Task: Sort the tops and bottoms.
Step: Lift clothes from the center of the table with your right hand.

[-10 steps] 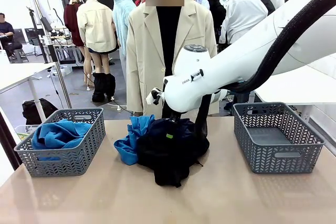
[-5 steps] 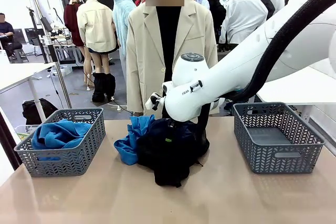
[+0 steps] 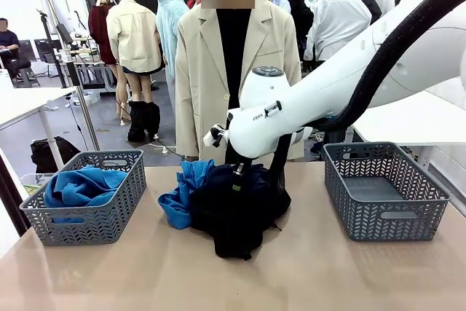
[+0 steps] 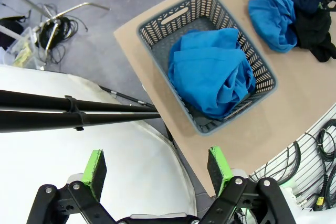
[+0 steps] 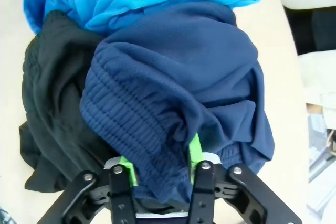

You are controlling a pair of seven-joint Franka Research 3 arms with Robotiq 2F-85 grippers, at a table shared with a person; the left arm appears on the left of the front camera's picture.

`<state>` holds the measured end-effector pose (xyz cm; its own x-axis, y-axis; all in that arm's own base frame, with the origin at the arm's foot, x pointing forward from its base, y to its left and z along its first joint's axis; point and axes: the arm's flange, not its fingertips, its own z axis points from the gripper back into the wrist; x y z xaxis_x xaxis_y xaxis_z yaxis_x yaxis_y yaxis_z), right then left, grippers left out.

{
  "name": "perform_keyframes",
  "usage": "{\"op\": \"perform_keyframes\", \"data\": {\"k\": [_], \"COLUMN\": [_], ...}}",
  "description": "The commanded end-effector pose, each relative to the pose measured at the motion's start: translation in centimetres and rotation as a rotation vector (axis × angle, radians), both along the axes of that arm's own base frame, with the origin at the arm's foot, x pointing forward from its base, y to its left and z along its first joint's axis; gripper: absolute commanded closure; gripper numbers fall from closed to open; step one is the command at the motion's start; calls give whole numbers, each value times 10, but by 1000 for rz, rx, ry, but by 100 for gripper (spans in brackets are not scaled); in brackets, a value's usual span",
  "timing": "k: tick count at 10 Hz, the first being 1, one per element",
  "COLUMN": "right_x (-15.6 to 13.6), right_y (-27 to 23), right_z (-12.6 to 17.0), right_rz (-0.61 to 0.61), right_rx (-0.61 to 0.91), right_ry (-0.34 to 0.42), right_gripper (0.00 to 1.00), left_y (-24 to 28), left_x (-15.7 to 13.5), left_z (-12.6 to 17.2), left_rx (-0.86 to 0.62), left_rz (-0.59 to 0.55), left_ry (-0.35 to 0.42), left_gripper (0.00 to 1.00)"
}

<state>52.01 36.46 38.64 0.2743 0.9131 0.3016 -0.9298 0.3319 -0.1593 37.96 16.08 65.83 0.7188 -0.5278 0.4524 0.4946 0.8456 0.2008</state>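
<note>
Now the right gripper [image 5: 160, 157], wide a second ago, clamps the waistband of the navy shorts [image 5: 178, 77]. Lifting them looks next.

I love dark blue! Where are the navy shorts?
In the front view the navy shorts top the pile mid-table, between the left basket and right basket; the right gripper pinches their waistband.

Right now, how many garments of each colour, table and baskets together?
Bright blue: 2, blue garment in the left basket, blue piece in the pile
Navy: 1, navy shorts
Black: 1, black garment
Total: 4
</note>
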Motion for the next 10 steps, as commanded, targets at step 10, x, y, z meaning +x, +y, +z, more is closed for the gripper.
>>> {"op": "perform_keyframes", "data": {"k": [10], "right_x": [15], "right_y": [-5], "right_z": [85], "right_rz": [-114], "right_rx": [33], "right_ry": [36], "right_gripper": [100], "left_y": [0], "left_x": [-1], "left_z": [1], "left_rx": [10], "left_rz": [10], "left_ry": [13], "left_gripper": [0]}}
